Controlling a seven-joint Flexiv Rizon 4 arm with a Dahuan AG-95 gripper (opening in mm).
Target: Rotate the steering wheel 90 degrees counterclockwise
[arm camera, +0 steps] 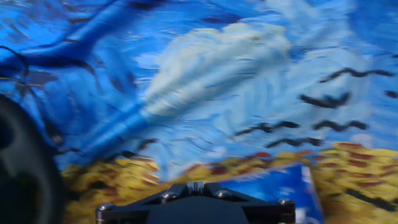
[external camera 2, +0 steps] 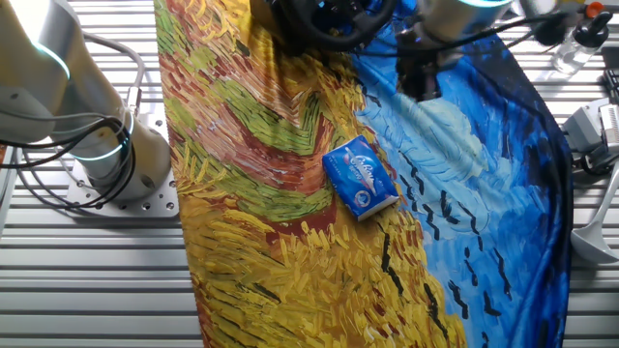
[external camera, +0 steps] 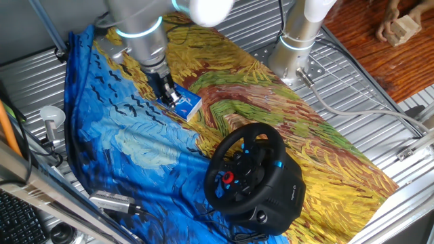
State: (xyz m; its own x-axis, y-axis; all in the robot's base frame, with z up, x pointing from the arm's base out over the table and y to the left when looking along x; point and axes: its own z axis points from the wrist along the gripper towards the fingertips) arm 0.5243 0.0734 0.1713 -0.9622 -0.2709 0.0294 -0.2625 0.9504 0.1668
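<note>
Wheel [external camera: 249,173] sits on its black base at the yellow-and-blue cloth's [external camera: 135,146] near end, face tilted up and toward the blue side, red button [external camera: 228,178] low on the hub. A round rim, so no long axis to note. Gripper [external camera: 165,87] hangs well apart from it, over the cloth beside the blue-and-white box [external camera: 183,103]. Fingers: together; hand view is blurred. Cloth covers the ribbed tabletop [external camera: 380,129].
</note>
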